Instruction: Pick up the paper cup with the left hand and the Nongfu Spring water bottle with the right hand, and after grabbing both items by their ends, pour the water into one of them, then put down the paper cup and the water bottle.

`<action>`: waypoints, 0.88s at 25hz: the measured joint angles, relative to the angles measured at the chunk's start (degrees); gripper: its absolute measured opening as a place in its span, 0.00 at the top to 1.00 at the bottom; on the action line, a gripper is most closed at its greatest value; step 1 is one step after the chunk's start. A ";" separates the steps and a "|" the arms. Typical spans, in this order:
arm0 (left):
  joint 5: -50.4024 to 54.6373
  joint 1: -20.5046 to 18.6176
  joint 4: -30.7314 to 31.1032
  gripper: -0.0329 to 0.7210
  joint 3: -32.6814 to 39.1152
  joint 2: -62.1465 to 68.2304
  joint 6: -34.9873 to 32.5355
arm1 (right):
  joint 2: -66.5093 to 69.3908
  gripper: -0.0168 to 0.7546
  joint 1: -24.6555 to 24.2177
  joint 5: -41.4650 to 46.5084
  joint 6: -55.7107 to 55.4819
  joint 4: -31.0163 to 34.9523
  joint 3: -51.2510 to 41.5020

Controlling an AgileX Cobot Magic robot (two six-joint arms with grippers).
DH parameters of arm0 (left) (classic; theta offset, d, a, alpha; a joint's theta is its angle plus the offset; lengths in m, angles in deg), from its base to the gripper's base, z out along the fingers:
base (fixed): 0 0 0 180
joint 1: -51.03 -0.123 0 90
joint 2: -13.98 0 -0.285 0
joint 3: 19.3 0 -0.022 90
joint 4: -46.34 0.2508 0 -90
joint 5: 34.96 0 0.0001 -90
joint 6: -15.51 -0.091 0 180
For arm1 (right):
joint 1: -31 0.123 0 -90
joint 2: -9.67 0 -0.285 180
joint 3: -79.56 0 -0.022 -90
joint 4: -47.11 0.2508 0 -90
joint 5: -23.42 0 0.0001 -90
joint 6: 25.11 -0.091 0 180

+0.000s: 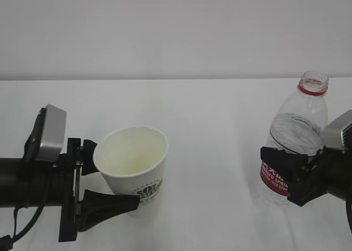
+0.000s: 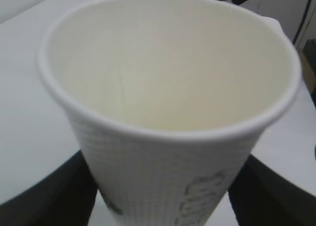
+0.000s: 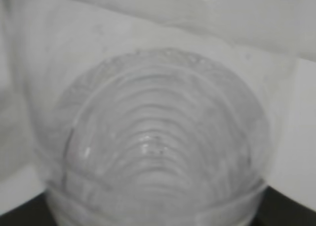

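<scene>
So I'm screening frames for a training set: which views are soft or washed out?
Exterior view: fairly sharp, evenly lit, white paper cup against white table. Left wrist view: cup rim mildly blurred. Right wrist view: clear ribbed plastic bottle too close, hazy and grey.

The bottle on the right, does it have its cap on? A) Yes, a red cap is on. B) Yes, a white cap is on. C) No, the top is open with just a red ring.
C: the bottle has an open mouth at the top with only a red ring around its neck, and no cap shows.
</scene>
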 joint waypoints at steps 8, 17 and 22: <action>0.00 8.43 -3.73 0.19 0.00 0.00 0.00 | 0.00 0.44 0.00 0.00 -0.98 -1.84 0.00; 0.00 12.23 -7.93 0.19 0.00 0.00 -0.54 | -0.10 0.44 0.00 0.00 -1.63 -4.27 0.00; 0.00 13.33 -8.36 0.19 -1.50 0.00 -0.61 | -0.10 0.44 0.00 0.00 -2.17 -5.14 0.00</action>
